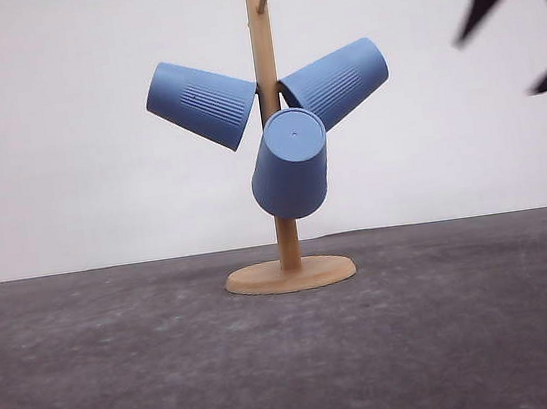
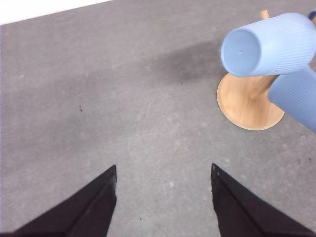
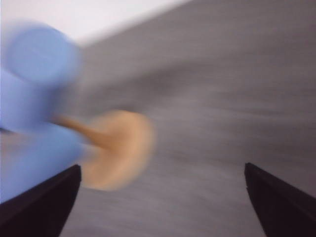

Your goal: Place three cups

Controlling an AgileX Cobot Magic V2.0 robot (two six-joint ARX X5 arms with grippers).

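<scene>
Grey matte worktop (image 1: 125, 375) carried a round-based wooden peg stand (image 1: 291, 273) near its far edge. Three light-blue ribbed tapered cups hung on its pegs: front (image 1: 290, 164), left (image 1: 202, 103), right (image 1: 336, 81). Left gripper (image 2: 163, 192) was spread, holding nothing. Right gripper (image 3: 163, 197), blurred, was spread wide, raised right of the stand.

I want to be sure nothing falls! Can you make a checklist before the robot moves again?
1. All three light-blue ribbed cups hang on the wooden peg stand: left cup, right cup, front cup: ok.
2. Stand's round base flat on the grey table: ok.
3. Left gripper open, empty: ok.
4. Right gripper open, empty: ok.
5. Cups firmly seated on pegs: cannot tell.
</scene>
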